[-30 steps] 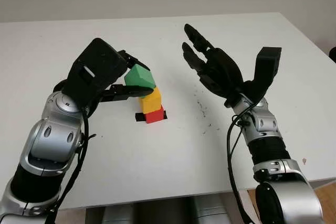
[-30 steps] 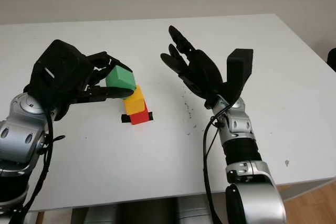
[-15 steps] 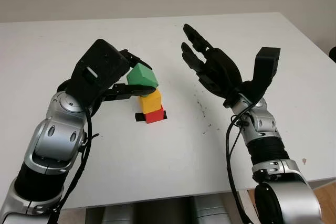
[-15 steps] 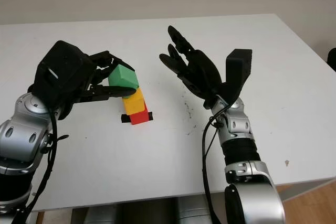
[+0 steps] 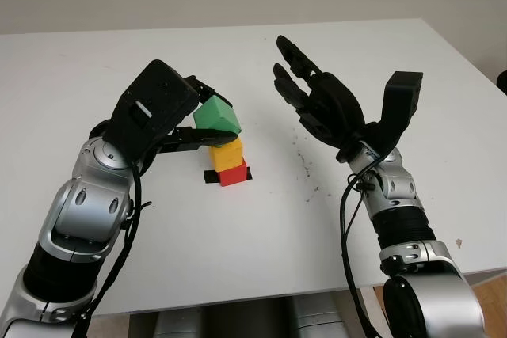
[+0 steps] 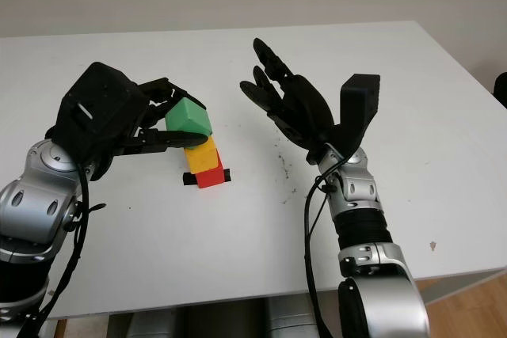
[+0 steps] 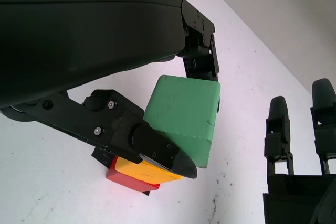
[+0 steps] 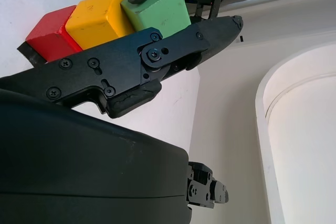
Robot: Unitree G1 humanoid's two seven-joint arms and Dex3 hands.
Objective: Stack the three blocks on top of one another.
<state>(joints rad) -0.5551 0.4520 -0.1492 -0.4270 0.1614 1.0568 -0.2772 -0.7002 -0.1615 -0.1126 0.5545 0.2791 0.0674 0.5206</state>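
Two black robot hands over white desk: right hand open, raised mid-desk; left hand gripping green cube atop yellow cube, red cube under, near desk centre.

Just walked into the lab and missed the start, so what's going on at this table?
The robot is stacking blocks. Its left hand grips the green block and has it on the yellow block, which sits on the red block on the white table. The green block looks tilted, not squared up, and the fingers haven't let go. The right hand is open, raised beside the stack.
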